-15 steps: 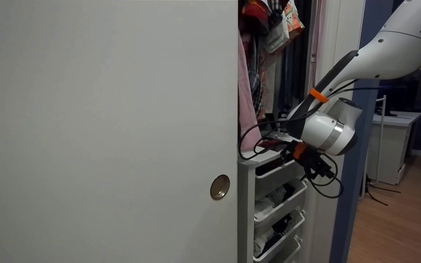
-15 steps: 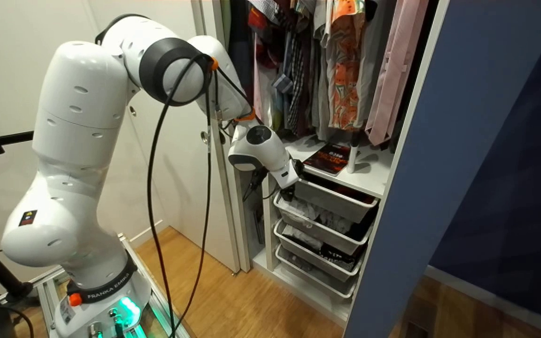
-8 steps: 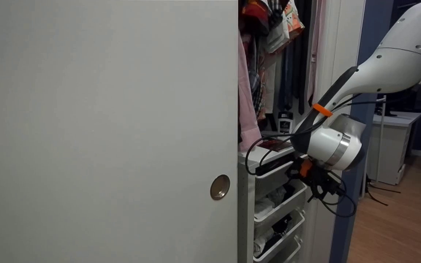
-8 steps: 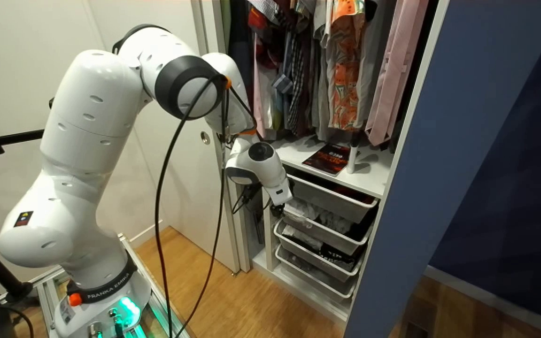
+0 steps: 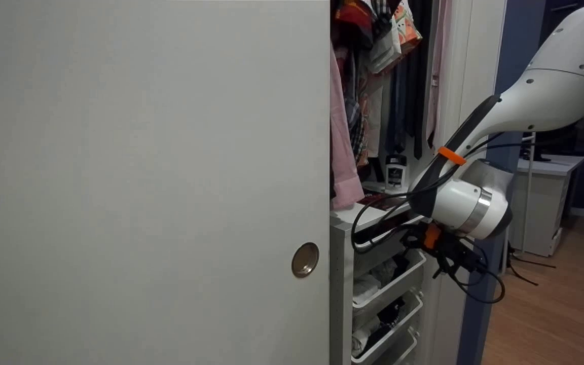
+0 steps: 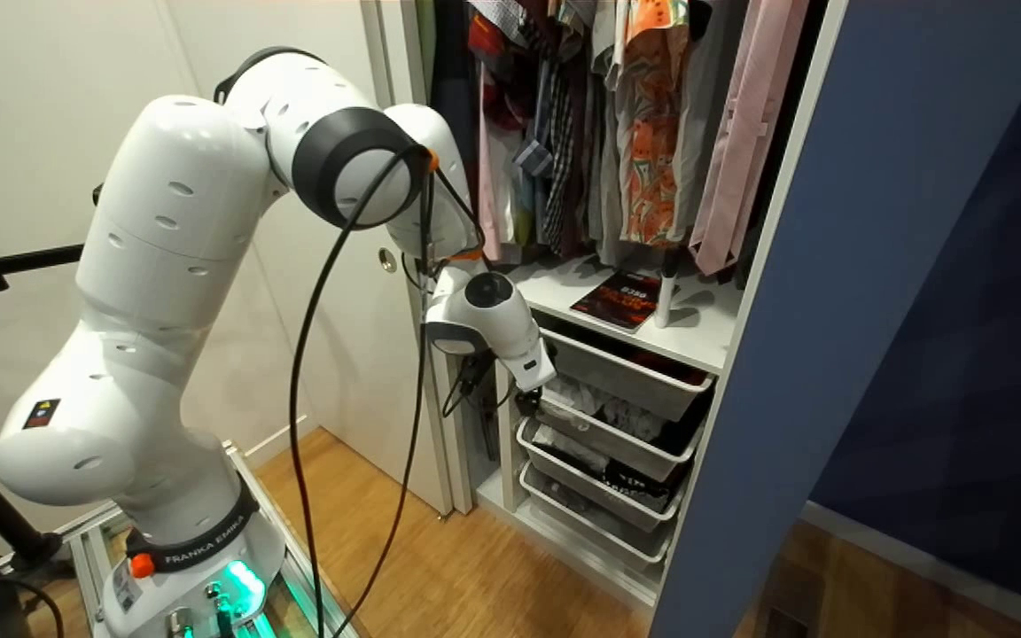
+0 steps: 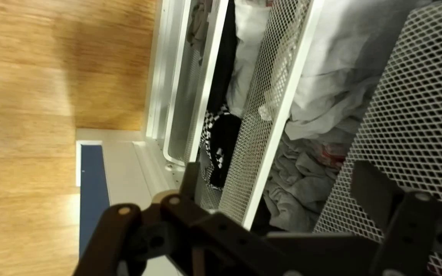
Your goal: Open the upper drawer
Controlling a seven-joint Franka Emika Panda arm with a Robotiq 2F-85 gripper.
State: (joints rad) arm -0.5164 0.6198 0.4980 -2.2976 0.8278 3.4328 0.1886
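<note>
Target, the upper drawer (image 6: 626, 374): top of the stack, just under the white surface (image 6: 701, 332); in the wrist view its mesh front fills 3 o'clock. Looks seated in line with those below, so I judge your pull not begun.

Your end effector (image 7: 280, 179) is released, fingers (image 7: 374, 195) spread wide, nothing gripped. In an exterior view it sits at 8 o'clock from the drawer's middle, by one end. The 4 o'clock finger in the wrist view stands before the mesh; contact, cannot tell. Wide stance likely meant to straddle a rim, yet your gap spans the second drawer (image 7: 285, 109), rim running 1 to past 5 o'clock. Close here and you may catch the wrong drawer, or the grey clothes (image 7: 297, 176) inside. Next calls for a lift to the top rim, nearer mid-width; pulling from one end could skew it.

Sliding door (image 5: 145, 177) covers the 9 o'clock side, presumably set there so drawers can travel out. Booklet (image 6: 619, 299) lies flat at 12 o'clock above the stack, likely out of your way.
</note>
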